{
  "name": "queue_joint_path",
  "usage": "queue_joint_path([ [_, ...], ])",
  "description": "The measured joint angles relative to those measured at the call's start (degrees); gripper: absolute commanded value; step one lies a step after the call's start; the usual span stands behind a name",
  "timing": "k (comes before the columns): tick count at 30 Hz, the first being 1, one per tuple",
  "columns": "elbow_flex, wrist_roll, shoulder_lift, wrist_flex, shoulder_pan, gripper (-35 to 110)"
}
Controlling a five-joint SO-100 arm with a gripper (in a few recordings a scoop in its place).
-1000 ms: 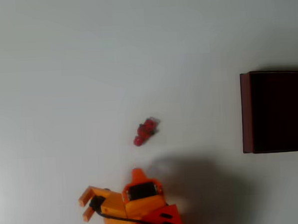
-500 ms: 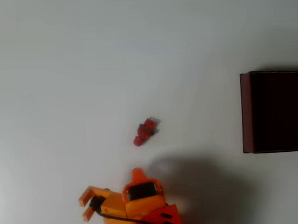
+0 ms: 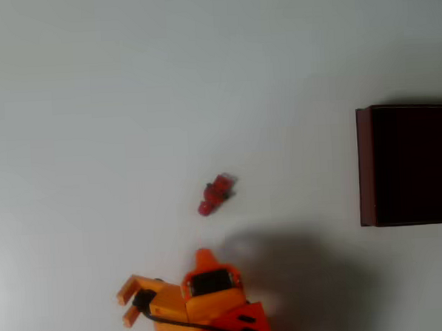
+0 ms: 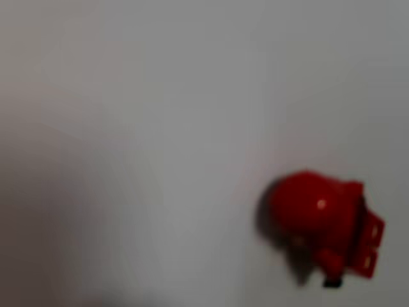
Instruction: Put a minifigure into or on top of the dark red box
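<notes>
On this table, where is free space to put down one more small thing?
The table is bare across its whole upper part and left side in the overhead view, above the minifigure. The strip between minifigure and box is free too. It is tighter at the bottom, where the open gripper sits below the minifigure.

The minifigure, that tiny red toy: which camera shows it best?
The wrist view: the minifigure looms large there, though blurred, lying on the white table. In the overhead view it is a small red speck, pale grey at one end.
</notes>
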Motion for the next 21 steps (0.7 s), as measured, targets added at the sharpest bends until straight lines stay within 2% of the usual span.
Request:
queue_joint_path([
  [2, 0.0, 0.0, 0.0, 0.0, 0.0, 4],
  [8, 0.0, 0.5, 0.0, 0.0, 0.0, 0],
  [15, -0.6, 19.0, 0.4, -0.3, -0.6, 1],
  [21, -6.5, 34.3, 0.3, 4.0, 1.0, 7],
])
